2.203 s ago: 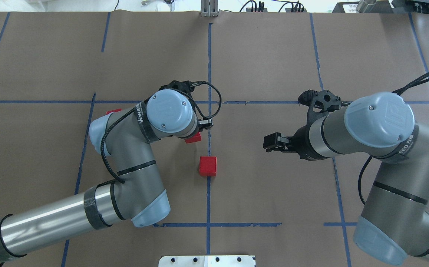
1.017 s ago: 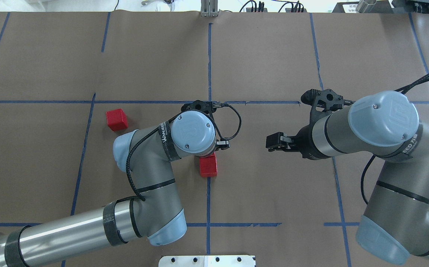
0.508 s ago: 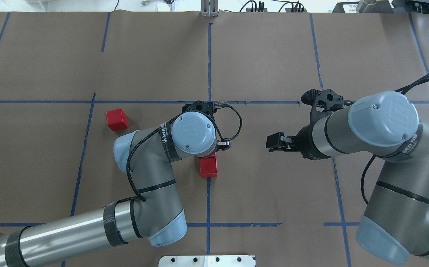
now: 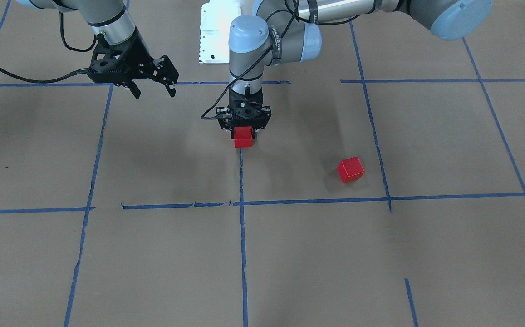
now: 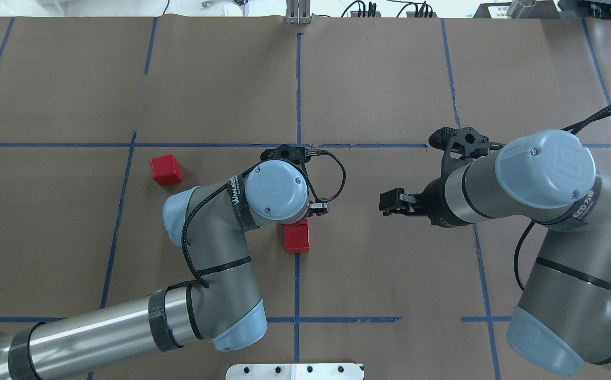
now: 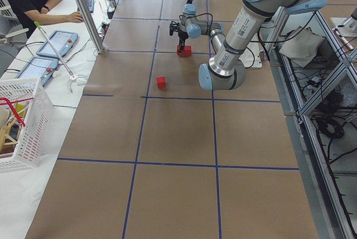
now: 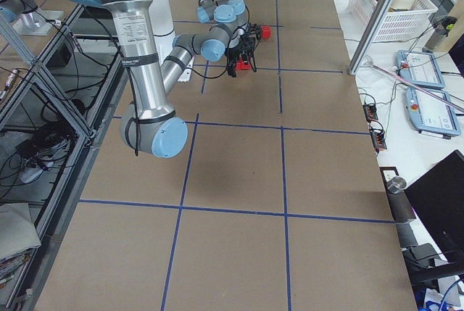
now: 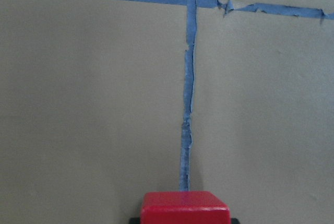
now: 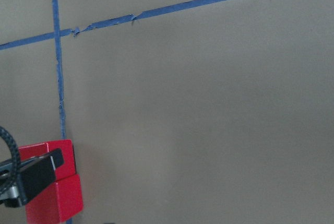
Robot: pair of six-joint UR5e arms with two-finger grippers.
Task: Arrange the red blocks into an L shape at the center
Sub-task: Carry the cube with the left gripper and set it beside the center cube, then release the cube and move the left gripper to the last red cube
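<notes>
- Overhead exterior, center (image 5: pixel 368 248): resting red block (image 5: pixel 297 237) sits on the blue tape line (image 5: pixel 298 95).
- Held red block (image 4: pixel 243 139): carried in from the left over the last two seconds, now seemingly touching the first.
- Left gripper (image 4: pixel 243 131): clamped on it, low, not released.
- Third red block (image 5: pixel 166 170): well left, unmoved; the L's foot is outstanding.
- Right gripper (image 4: pixel 153 91): spread, empty.

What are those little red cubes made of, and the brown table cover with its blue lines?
The red cubes: probably painted wood or plastic; matte faces, crisp edges, no grain visible. The brown cover: looks like kraft paper, dull, faintly creased. The blue lines: likely painter's tape; torn, wrinkled edges in the left wrist view.
</notes>
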